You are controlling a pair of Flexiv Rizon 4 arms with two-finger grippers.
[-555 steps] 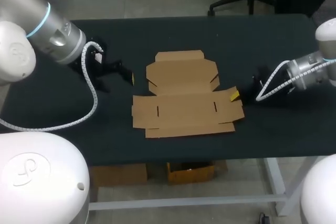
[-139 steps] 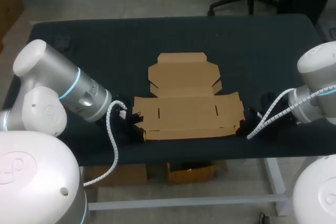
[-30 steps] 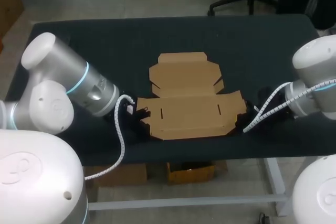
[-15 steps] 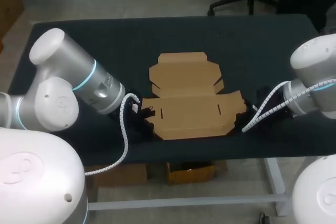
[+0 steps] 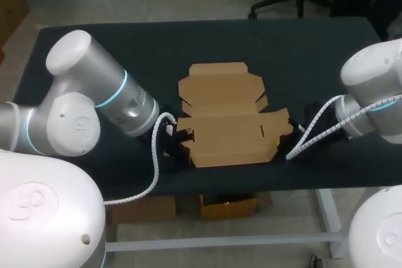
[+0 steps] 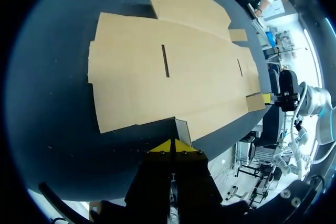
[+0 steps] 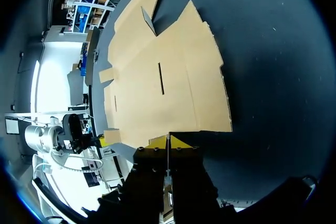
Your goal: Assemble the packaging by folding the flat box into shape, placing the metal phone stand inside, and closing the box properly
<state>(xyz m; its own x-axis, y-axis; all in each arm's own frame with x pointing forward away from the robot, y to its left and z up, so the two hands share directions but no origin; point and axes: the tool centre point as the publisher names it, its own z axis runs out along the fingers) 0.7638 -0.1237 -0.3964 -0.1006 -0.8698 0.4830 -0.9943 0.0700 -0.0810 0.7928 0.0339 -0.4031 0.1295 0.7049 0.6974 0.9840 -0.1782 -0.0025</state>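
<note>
Left tool [image 6: 172,148] and right tool [image 7: 168,141] pinch opposite ends of the tan, unfolded box [image 5: 229,133].

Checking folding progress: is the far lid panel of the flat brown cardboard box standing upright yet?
No: in the head view the flat brown cardboard box has its far lid panel lying flat on the black table.

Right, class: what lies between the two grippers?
The flat cardboard box fills the stretch between the left gripper and the right gripper, clearest in the head view.
</note>
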